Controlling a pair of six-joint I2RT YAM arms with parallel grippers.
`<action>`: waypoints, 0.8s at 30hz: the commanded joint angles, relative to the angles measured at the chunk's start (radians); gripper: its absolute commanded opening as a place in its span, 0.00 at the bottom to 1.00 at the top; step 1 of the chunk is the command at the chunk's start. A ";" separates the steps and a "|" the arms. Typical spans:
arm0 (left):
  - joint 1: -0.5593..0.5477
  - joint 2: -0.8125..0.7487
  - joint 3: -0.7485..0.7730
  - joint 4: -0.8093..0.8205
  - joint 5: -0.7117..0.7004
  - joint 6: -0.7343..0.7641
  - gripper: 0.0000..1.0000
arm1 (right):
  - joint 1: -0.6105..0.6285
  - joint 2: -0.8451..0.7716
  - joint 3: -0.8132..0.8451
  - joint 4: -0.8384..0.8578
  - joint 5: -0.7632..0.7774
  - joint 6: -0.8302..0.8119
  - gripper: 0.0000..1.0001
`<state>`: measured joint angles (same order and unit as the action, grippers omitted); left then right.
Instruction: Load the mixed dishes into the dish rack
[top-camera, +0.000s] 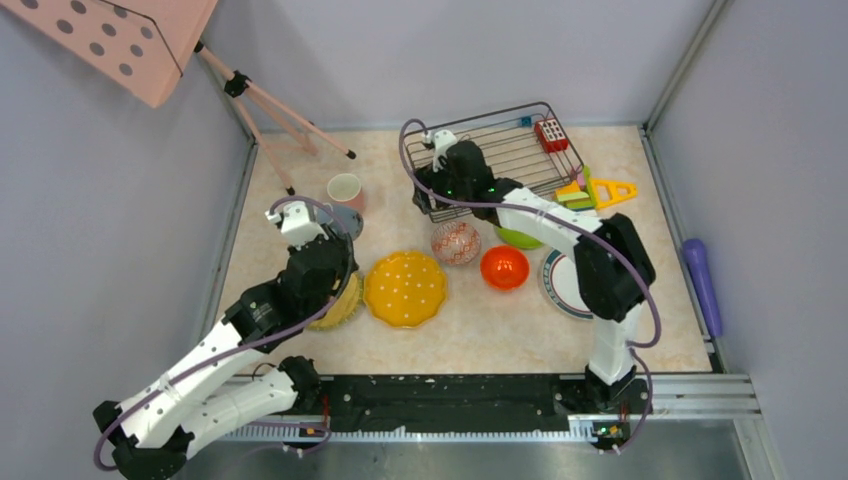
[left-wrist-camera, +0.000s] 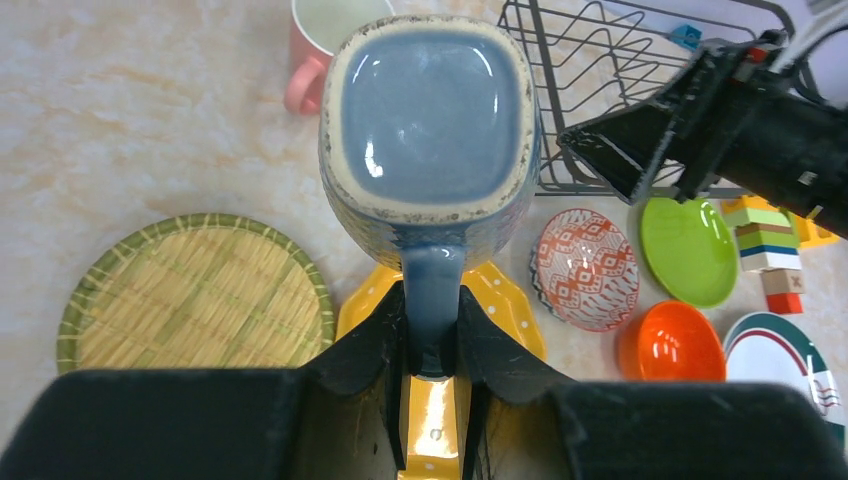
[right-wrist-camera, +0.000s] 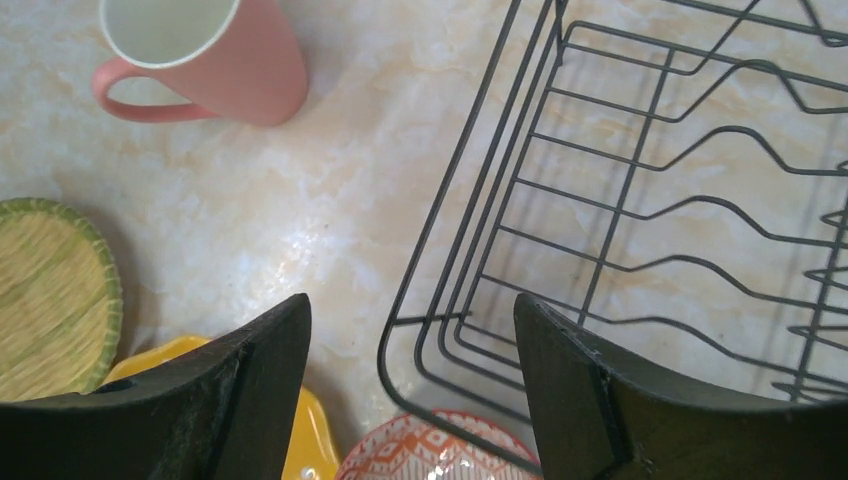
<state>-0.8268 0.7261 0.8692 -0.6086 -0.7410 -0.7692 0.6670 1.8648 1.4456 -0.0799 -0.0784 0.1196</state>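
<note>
1. The left gripper (left-wrist-camera: 432, 340) is clamped on the handle of the grey mug (left-wrist-camera: 430, 120). The mug is upright with its mouth up, over the left part of the table (top-camera: 300, 150). Its base is clear of the table.
2. Just beyond it, toward the far left corner, the pink mug (top-camera: 344, 190) stands upright on its own.
3. Under the left arm, by the left edge, lies a woven-pattern plate with a green rim (left-wrist-camera: 195, 295). Beside it, toward the middle, is the yellow scalloped plate (top-camera: 404, 288).
4. The right gripper (right-wrist-camera: 412, 380) has its jaws spread wide and holds nothing. They straddle the near left corner of the dish rack (top-camera: 510, 150), and the corner wire sits between them with gaps on both sides.
5. The rack sits against the far edge, right of centre. There are no dishes in it, only a red block (top-camera: 551, 134) and a small blue piece (top-camera: 525, 121) at its far side.
6. Just near of the rack are the patterned bowl (top-camera: 455, 242) and the lime green plate (top-camera: 520, 238), which is partly under the right arm.
7. The orange-red bowl (top-camera: 504, 267) sits a little nearer, with the white green-rimmed plate (top-camera: 560, 285) toward the right edge.
8. Coloured toy blocks (top-camera: 585, 192) are piled by the rack's right end.
9. A purple cylinder (top-camera: 702, 285) lies past the right edge.
</note>
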 joint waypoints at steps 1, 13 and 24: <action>0.002 -0.035 0.062 -0.013 -0.058 0.021 0.00 | 0.017 0.116 0.114 -0.014 0.061 -0.015 0.69; 0.003 -0.087 0.048 -0.060 -0.065 -0.012 0.00 | 0.120 0.089 0.024 0.027 0.074 -0.003 0.41; 0.004 -0.103 0.029 -0.072 -0.093 -0.034 0.00 | 0.213 0.009 -0.036 0.074 0.015 0.085 0.40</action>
<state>-0.8265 0.6426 0.8753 -0.7261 -0.7895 -0.7872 0.8444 1.9549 1.4113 -0.0582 0.0025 0.1486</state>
